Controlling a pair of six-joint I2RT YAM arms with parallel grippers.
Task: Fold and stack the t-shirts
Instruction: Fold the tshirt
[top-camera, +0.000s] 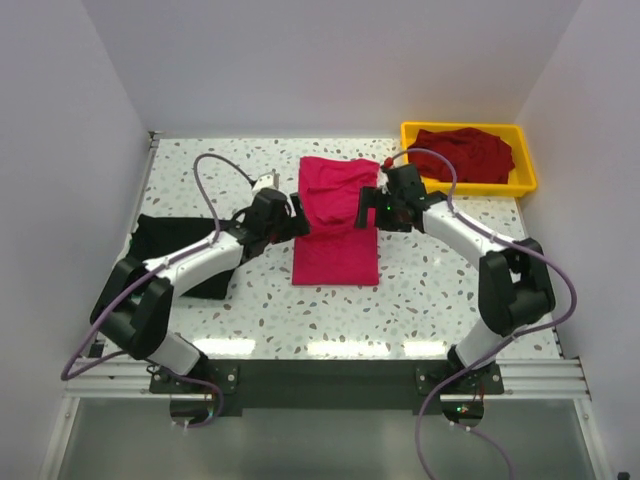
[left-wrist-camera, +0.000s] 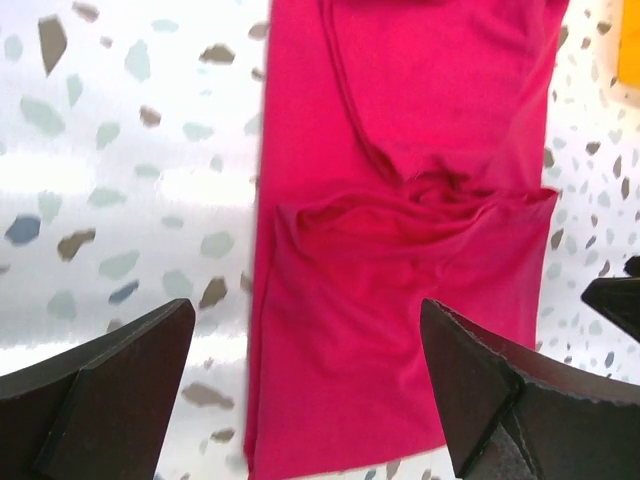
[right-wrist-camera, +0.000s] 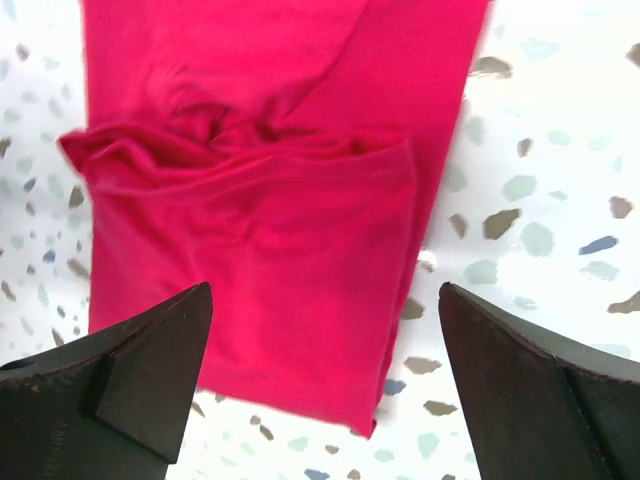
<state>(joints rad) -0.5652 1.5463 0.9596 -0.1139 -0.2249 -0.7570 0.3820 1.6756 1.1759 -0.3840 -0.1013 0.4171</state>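
While the left jaws and the right jaws stand wide apart, holding nothing, the pink-red t-shirt (top-camera: 335, 250) lies mid-counter (top-camera: 250, 320) between them, one end doubled over the rest. The black t-shirt (top-camera: 160, 235) lies at the left, partly under the left arm (top-camera: 200, 260). The maroon t-shirt (top-camera: 462, 152) sits in the yellow tray (top-camera: 527, 183).

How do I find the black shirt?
Look at the speckled white table and go to its left edge. The black shirt lies there in a flat dark heap, partly under the left arm. It is the only black one: the pink shirt is in the middle, and the maroon shirt is in the yellow tray.
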